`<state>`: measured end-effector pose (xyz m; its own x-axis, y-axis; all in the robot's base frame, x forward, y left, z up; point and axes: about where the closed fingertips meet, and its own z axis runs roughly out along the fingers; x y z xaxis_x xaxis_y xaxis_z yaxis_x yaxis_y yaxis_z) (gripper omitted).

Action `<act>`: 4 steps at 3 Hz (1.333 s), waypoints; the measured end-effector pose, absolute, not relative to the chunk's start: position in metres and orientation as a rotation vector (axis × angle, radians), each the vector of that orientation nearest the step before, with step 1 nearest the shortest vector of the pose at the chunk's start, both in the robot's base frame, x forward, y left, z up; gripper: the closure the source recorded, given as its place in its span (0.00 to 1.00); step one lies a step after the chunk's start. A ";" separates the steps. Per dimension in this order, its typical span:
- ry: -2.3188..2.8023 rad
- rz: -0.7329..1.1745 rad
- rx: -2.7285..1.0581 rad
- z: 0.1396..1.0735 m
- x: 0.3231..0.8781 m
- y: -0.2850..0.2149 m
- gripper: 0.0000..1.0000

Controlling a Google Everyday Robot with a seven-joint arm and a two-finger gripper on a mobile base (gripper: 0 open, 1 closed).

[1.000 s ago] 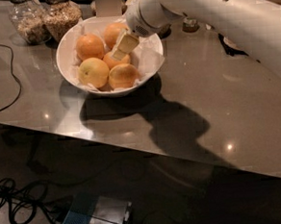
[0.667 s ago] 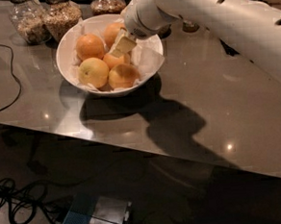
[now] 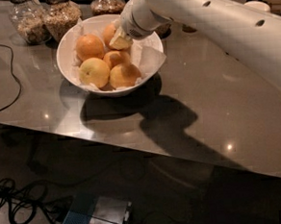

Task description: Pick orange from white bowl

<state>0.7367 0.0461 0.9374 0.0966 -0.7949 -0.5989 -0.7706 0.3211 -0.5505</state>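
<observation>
On glossy counter (image 3: 202, 100): white bowl (image 3: 63, 59), gripper (image 3: 119, 39) over it.

Kitchen-like setting, glossy grey countertop (image 3: 202, 104), glass jars (image 3: 62, 16) of dry food, claw (image 3: 118, 38) over white bowl (image 3: 66, 49)

3 glass jars (image 3: 62, 18) and a black cable (image 3: 19, 87) on a grey table (image 3: 217, 103).

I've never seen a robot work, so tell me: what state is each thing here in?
white bowl: upright, paper-lined, holding oranges.
oranges: lying piled in the bowl.
gripper: down in the bowl, among the oranges at its back.
jars: upright, filled.
</observation>
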 end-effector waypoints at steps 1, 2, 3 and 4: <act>1.663 -0.065 -1.433 0.937 0.747 0.044 0.31; 1.667 -0.096 -1.421 0.940 0.753 0.041 0.17; 1.667 -0.113 -1.407 0.942 0.756 0.039 0.21; 1.666 -0.115 -1.394 0.941 0.759 0.040 0.30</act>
